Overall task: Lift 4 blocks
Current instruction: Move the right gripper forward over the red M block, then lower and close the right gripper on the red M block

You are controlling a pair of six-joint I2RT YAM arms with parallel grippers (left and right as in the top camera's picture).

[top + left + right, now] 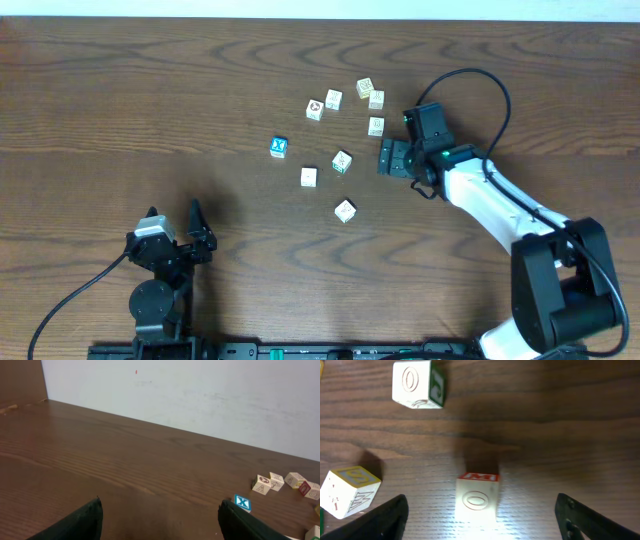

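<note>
Both end effectors (160, 506) (481, 500) spread wide

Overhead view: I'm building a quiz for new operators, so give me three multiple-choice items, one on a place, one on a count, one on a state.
1. Among the cubes, the blue-faced cube lies: A. leftmost B. rightmost C. in the middle
2. Cubes on the table: A. five B. ten C. twelve
3. The right gripper is: A. shut on a cube B. open C. out of view
Answers: 1 A, every other cube lies to its right; 2 B, nine cream plus one blue; 3 B, its jaws stand wide apart.
</note>
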